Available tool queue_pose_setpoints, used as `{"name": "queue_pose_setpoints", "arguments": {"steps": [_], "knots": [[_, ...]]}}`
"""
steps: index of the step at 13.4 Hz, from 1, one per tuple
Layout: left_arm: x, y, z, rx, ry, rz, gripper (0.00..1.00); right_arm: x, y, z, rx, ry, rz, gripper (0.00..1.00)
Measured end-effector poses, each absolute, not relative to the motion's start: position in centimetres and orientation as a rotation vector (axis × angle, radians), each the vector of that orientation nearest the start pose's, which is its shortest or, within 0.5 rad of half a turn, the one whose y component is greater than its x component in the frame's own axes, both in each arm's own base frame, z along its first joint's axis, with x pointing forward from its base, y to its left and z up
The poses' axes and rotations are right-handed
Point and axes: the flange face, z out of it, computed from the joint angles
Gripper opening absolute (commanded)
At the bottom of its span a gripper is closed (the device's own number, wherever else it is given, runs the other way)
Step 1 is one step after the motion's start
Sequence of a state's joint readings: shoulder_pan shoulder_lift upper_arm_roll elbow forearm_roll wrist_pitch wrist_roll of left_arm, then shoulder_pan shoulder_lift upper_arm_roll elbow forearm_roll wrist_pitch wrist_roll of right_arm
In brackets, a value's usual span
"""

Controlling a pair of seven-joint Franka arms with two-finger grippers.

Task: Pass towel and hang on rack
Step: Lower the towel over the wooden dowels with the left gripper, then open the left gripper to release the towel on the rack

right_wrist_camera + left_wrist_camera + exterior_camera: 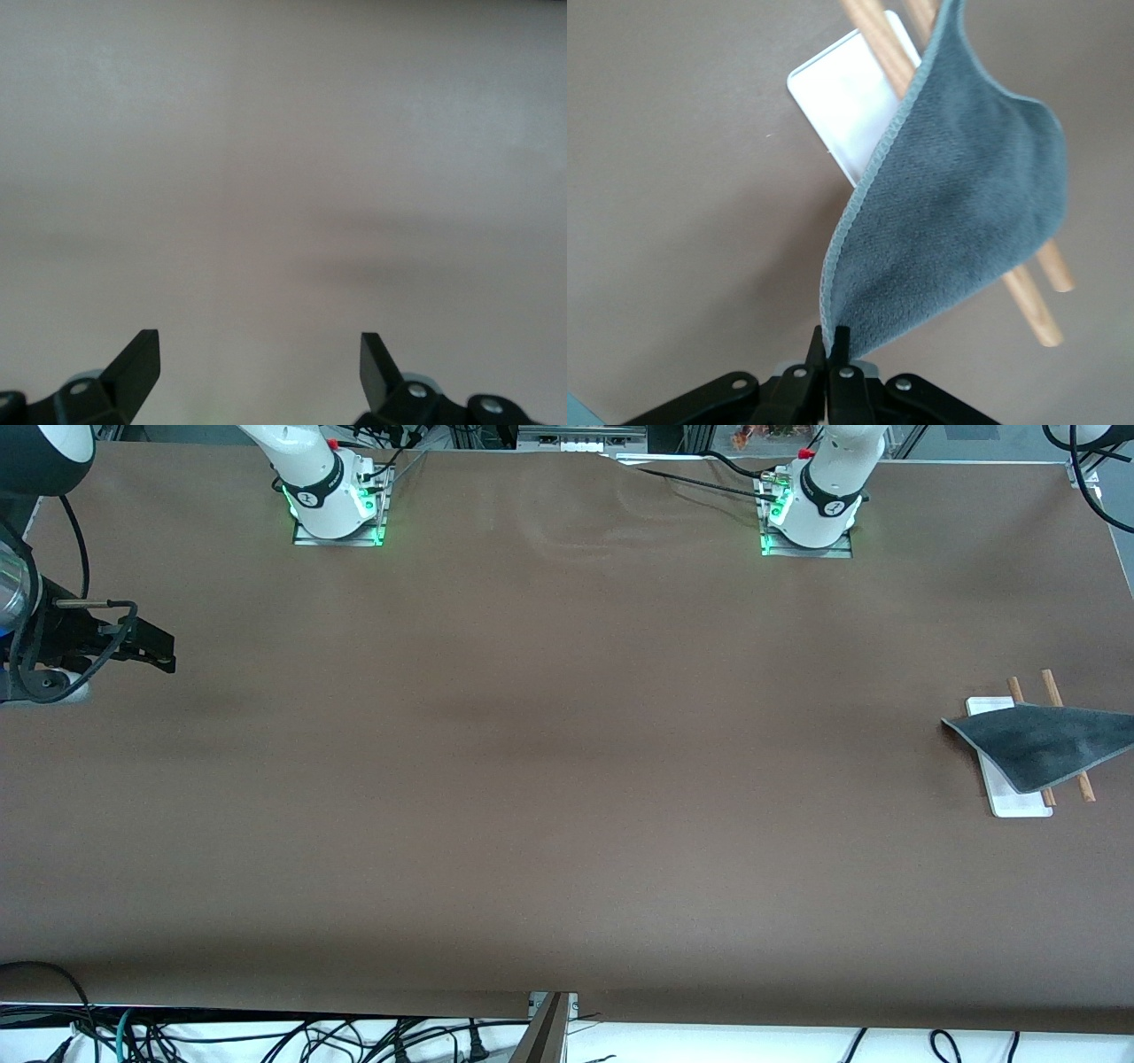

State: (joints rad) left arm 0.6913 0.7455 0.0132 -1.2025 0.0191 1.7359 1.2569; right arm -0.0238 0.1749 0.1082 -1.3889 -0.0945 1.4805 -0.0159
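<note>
Towel (957, 221) corner pinched in left jaws, beside rack (846, 102).

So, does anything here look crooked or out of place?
Only the towel. It lies skewed across the rack rods near the left arm's end of the table, one corner pinched in the shut left gripper, so it is stretched, not hanging. The right gripper waits open over bare table at the right arm's end.

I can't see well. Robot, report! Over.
Left gripper shut on towel, beside rack. Right gripper open, waiting over bare table. Nothing in the way.
</note>
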Motion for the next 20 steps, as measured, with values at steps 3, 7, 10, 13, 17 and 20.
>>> {"name": "queue_pose_setpoints", "arguments": {"steps": [3, 7, 10, 13, 17, 20], "knots": [[54.9, 48.0, 30.1, -3.171, 0.893, 0.23, 0.0, 59.7, 3.4, 60.2, -3.214, -0.153, 0.128, 1.0], [54.5, 48.5, 28.8, -3.181, 0.884, 0.237, 0.54, 59.7, 3.4, 60.2, -3.214, -0.154, 0.128, 1.0], [54.5, 48.5, 28.4, -3.185, 0.883, 0.241, 1.0, 59.7, 3.4, 60.2, -3.214, -0.155, 0.128, 1.0], [54.7, 48.6, 28.7, -3.176, 0.884, 0.226, 1.0, 59.7, 3.4, 60.2, -3.214, -0.156, 0.128, 1.0], [56.6, 47.5, 32.3, -3.198, 0.865, 0.022, 1.0, 59.7, 3.7, 60.2, -3.213, -0.164, 0.127, 1.0], [59.0, 43.9, 38.6, -3.156, 0.882, -0.071, 1.0, 59.7, 3.7, 60.2, -3.212, -0.166, 0.127, 1.0]]}}
